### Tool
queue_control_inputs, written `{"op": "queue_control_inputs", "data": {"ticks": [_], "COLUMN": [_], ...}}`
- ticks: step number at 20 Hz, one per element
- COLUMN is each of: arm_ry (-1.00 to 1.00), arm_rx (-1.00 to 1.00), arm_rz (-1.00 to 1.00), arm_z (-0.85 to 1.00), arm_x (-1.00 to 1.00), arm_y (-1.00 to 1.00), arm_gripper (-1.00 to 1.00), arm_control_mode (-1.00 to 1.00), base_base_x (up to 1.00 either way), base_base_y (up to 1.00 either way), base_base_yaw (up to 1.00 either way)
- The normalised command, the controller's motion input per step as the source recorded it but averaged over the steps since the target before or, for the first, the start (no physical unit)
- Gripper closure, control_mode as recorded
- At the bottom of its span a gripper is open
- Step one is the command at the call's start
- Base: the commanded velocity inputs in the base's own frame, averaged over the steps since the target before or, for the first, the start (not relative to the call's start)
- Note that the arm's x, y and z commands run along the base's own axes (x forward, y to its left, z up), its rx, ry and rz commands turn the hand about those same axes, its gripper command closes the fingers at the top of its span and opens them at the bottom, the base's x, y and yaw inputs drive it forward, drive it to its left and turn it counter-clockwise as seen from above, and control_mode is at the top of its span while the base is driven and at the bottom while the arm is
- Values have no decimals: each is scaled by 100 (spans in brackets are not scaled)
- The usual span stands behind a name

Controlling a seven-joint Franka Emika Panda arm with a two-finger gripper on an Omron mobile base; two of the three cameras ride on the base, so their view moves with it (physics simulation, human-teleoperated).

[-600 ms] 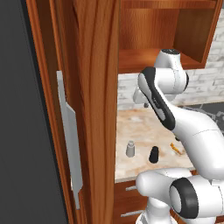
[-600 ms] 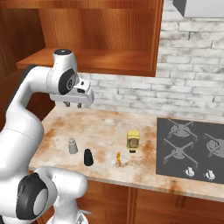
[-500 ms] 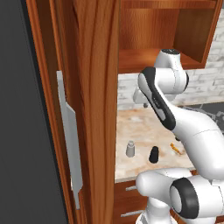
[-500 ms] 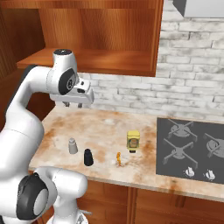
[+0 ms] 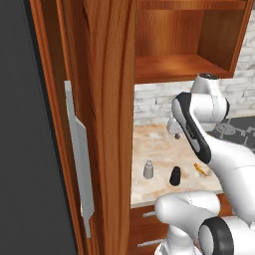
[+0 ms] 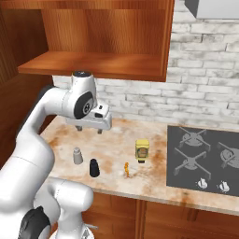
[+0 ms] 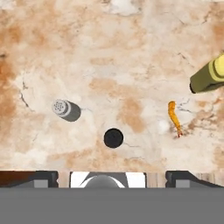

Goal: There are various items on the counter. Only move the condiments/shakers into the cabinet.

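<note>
The claw (image 6: 88,129) hangs high above the counter (image 6: 154,177), pointing straight down. Its 2 dark fingers (image 7: 41,178) stand wide apart and there is nothing between them. So the claw is open and empty. It looks like it is up here to look over the things and pick 1 to grab.

There are 4 small things on the counter. 3 of them are for the task. There is 1 grey shaker (image 6: 77,156) with a lighter cap. There is 1 black shaker (image 6: 94,168) just beside it, a bit nearer the front edge. There is 1 yellow-brown squeeze bottle (image 6: 142,151) farther toward the stove (image 6: 205,156). All 3 stand upright, which should make them easy to grab from above. They stand apart from each other, so the claw has room to come down around 1 without bumping the others.

The 4th thing is 1 tiny orange stick (image 6: 126,169), between the black shaker and the bottle. It is not a shaker, so I think it should stay where it is.

The cabinet (image 6: 102,63) is on the wall above the counter. Its door (image 5: 107,119) is swung open, so the shelf inside is ready for things. None of the 3 has been put on the shelf yet. In the hand view the black shaker (image 7: 113,138) sits nearest the claw, so it may be the 1st to go.
</note>
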Motion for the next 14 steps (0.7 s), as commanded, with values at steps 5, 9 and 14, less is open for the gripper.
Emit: {"op": "queue_control_inputs", "data": {"ticks": [5,9,14], "arm_ry": [0,0,0], "arm_rx": [0,-4,-3], "arm_rz": [-2,-3,-1], "arm_z": [-11,-59,-63], "arm_x": [-1,2,0], "arm_y": [-4,9,10], "arm_gripper": [-100,-100,-100], "arm_control_mode": [-100,-100,-100], "base_base_x": [0,0,0], "base_base_y": [0,0,0], "base_base_yaw": [0,0,0]}}
